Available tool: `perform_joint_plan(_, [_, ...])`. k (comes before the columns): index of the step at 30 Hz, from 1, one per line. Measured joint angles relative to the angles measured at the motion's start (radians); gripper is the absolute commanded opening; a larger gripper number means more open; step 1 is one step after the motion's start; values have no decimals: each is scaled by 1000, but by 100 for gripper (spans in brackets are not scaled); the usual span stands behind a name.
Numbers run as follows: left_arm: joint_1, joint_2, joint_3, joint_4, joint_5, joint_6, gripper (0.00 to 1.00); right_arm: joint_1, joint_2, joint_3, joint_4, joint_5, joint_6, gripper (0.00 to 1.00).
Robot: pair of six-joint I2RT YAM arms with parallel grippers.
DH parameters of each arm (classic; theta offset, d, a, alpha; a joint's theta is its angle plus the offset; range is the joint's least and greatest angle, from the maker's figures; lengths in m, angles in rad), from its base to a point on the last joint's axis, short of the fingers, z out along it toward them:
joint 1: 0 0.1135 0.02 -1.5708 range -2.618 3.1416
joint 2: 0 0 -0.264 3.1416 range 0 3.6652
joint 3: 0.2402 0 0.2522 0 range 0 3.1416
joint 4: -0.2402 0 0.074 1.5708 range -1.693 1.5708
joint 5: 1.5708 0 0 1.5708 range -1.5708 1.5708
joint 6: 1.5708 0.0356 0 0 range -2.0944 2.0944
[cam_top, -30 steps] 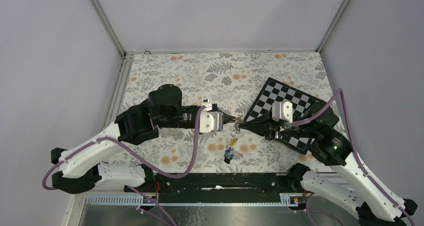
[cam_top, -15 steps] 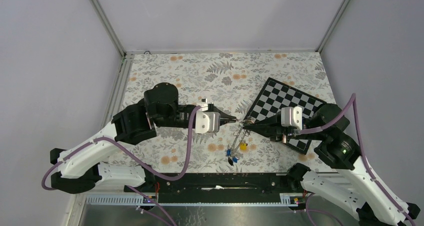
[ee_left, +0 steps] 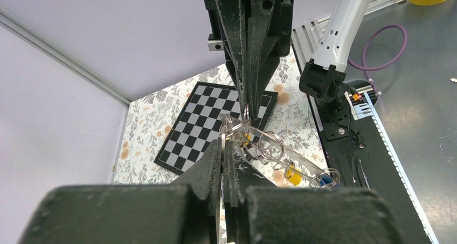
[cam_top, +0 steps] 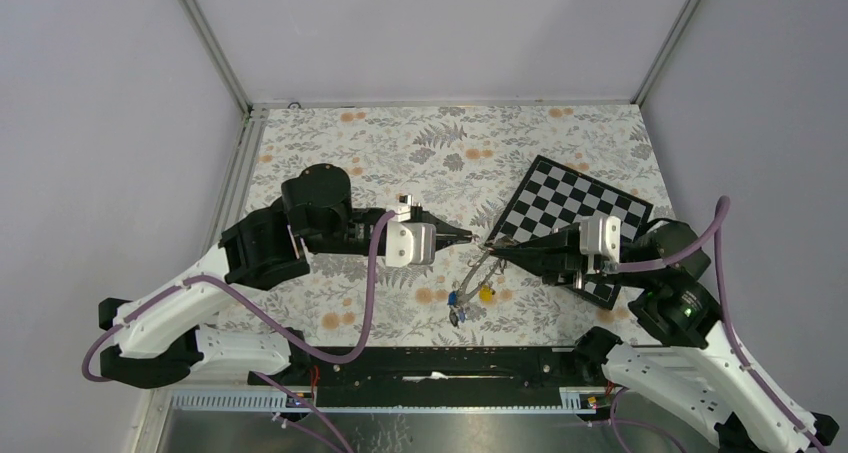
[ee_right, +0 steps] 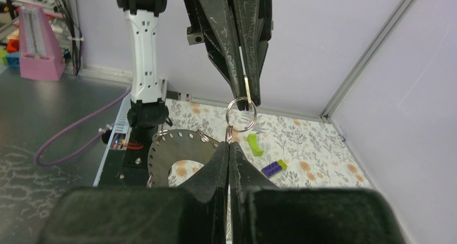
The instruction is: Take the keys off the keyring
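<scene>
The left gripper (cam_top: pixel 466 237) reaches in just left of the checkered board (cam_top: pixel 585 195), stopping short of its left corner. Its fingers are closed, and in the right wrist view their tips pinch the top of a small split ring (ee_right: pixel 227 114). At that same corner the right gripper (cam_top: pixel 490 245) comes in along the board's near-left edge, tip to tip with the left and a little apart. Its fingers are pressed together at the upper end of the keyring (ee_right: pixel 161 153), though I cannot tell whether they clamp its rim or a little ring threaded through it. The keyring slants down from the corner toward the arm bases. The keys (cam_top: pixel 457 300) cluster at its low end: blue heads, a yellow one, and a black one nearest the bases.
</scene>
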Motion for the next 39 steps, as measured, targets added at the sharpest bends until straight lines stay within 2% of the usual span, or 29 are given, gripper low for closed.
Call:
perform_joint_plan(10, [0, -16, -1, 18, -2, -1, 0, 0, -61, -125, 249, 68, 154, 0])
perform_joint_plan(22, [0, -32, -34, 61, -8, -2, 0, 0, -96, -233, 452, 132, 336, 0])
perform_joint_plan(26, [0, -32, -34, 62, -8, -2, 0, 0, -96, -233, 444, 129, 342, 0])
perform_joint_plan(29, [0, -32, -34, 57, -8, -2, 0, 0, -84, -201, 375, 110, 312, 0])
perform_joint_plan(34, [0, -32, -34, 57, -2, -1, 0, 0, -34, -103, 222, 40, 240, 0])
perform_joint_plan(39, [0, -32, -33, 50, 29, 1, 0, 0, 21, -84, 200, -39, 233, 0])
